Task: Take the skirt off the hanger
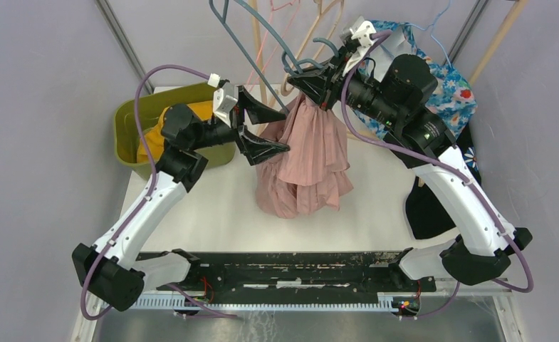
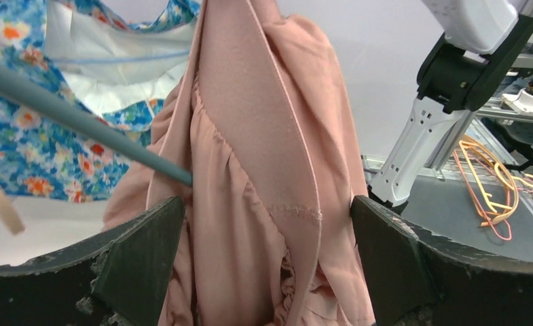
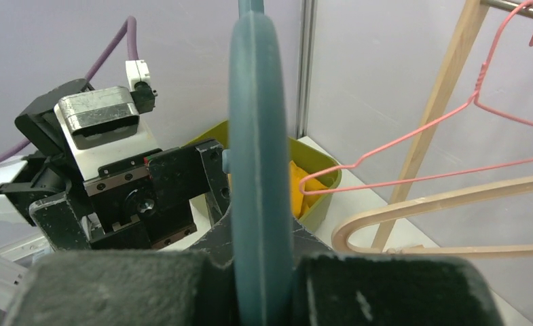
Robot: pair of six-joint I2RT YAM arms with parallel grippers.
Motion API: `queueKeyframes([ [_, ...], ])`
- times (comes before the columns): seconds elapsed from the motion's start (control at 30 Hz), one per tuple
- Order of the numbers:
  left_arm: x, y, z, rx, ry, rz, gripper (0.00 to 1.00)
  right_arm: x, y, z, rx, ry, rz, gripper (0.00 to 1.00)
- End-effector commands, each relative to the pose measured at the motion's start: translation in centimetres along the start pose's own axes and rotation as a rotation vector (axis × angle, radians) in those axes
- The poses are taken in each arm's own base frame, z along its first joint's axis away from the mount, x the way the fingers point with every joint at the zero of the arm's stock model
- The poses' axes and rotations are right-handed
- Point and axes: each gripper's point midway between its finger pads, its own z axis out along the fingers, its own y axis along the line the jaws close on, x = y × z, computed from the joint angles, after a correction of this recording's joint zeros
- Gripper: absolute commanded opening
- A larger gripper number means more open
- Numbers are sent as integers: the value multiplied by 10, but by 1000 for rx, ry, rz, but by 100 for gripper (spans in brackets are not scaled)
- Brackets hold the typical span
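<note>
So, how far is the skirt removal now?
Done: the right end effector is shut on the blue hanger, holding it up. In hand: the left end effector is open, straddling the pink skirt. Left: the skirt hangs on the hanger; gripping it and pulling it off are not yet done.

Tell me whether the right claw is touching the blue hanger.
Touching. The right wrist view shows the right claw clamped on the blue hanger, no gap either side.

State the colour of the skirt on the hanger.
The skirt is plain dusty pink, with no print; the left wrist view shows it best.
</note>
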Motion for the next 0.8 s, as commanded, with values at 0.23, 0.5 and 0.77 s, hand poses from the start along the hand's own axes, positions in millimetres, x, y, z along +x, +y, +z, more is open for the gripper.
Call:
queueKeyframes([
  [0.23,-3,6,-16,-133,49,87,99,-53,9,-24,-1,-124,-109,1],
  [0.5,-4,23,1,-102,-3,60,99,-59,20,-31,-42,-136,-91,1],
  [0.77,-24,25,13,-56,-23,64,99,-53,28,-32,-82,-124,-72,1],
])
